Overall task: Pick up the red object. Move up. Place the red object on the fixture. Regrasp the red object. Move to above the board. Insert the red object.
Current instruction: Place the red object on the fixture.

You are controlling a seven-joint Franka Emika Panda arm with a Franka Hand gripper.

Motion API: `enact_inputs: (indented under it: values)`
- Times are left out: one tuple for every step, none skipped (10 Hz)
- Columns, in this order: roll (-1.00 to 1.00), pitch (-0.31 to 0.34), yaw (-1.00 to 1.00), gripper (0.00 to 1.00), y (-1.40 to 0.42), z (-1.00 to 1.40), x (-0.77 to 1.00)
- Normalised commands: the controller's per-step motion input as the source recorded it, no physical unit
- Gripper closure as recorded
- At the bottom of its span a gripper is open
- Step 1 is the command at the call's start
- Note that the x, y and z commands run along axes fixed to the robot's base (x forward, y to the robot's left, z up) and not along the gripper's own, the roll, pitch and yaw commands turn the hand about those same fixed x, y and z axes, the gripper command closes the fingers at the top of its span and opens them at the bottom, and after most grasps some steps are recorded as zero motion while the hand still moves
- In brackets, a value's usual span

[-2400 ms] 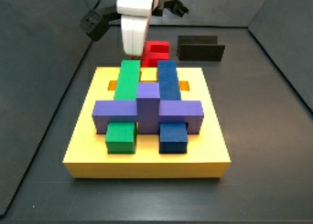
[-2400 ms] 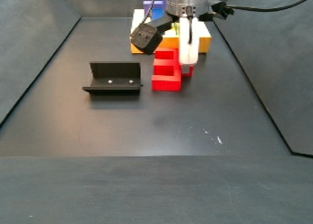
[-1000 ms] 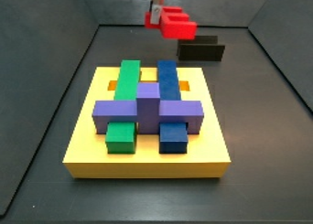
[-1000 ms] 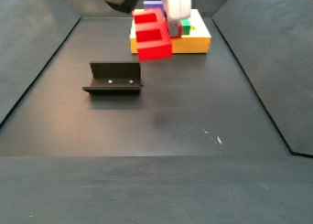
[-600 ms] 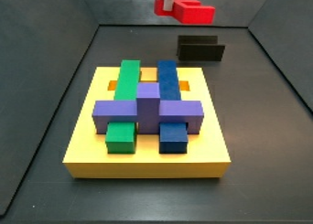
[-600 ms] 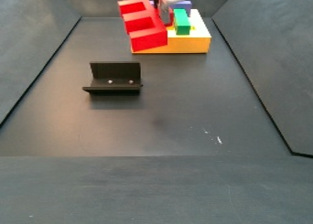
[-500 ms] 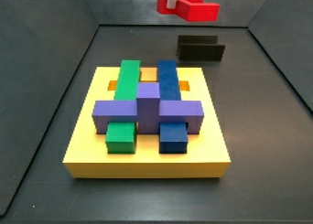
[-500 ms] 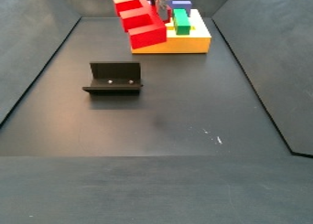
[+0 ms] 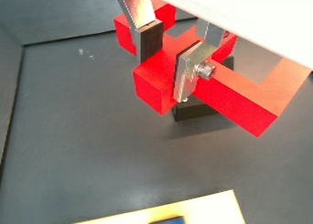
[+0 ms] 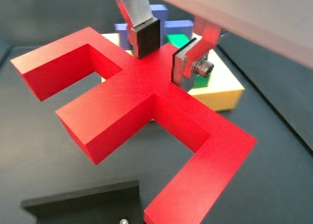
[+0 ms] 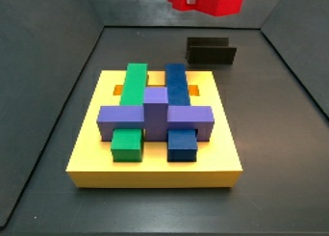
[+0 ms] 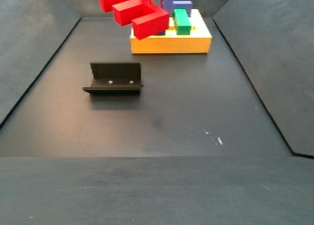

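The red object, a bright red cross-shaped block, hangs high in the air with my gripper shut on its middle bar. Both wrist views show the silver fingers pressed against the bar's two sides. The red object sits at the upper edge of both side views, well above the floor. The fixture, a small dark bracket, stands on the dark floor, below and to one side of the block. The yellow board carries green, blue and purple blocks. My gripper is otherwise almost out of the side views.
Dark walls enclose the floor on each side. The green block and the blue block lie side by side on the board, crossed by the purple piece.
My gripper has lifted the red object from the floor beside the board high into the air, and it has drifted toward the fixture's side. The board and the fixture have not moved.
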Motion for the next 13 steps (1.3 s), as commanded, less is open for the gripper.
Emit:
enact_inputs:
  values:
    - [-0.24,0.180,0.57,1.00,-0.05,0.00,0.39]
    - [-0.41,0.220,0.41,1.00,0.00,-0.07,0.47]
    - [-0.47,0.234,0.43,1.00,0.00,-0.07,0.40]
    - [-0.53,0.260,0.47,1.00,0.00,-0.04,0.31]
    - [-0.52,0.260,0.50,1.00,0.00,-0.01,0.27]
    - [-0.51,0.271,0.52,1.00,0.00,0.00,0.23]
    - [-0.47,0.277,0.53,1.00,0.00,0.00,0.21]
    - [-0.38,0.277,0.51,1.00,0.00,0.04,0.24]
    - [-0.32,0.266,0.51,1.00,0.01,0.10,0.24]
    - [-0.32,0.263,0.51,1.00,0.00,0.09,0.24]
    - [-0.33,0.246,0.53,1.00,0.00,0.06,0.24]
    - [-0.31,0.220,0.52,1.00,0.00,0.05,0.26]
    - [-0.26,0.269,0.41,1.00,0.05,0.00,0.39]
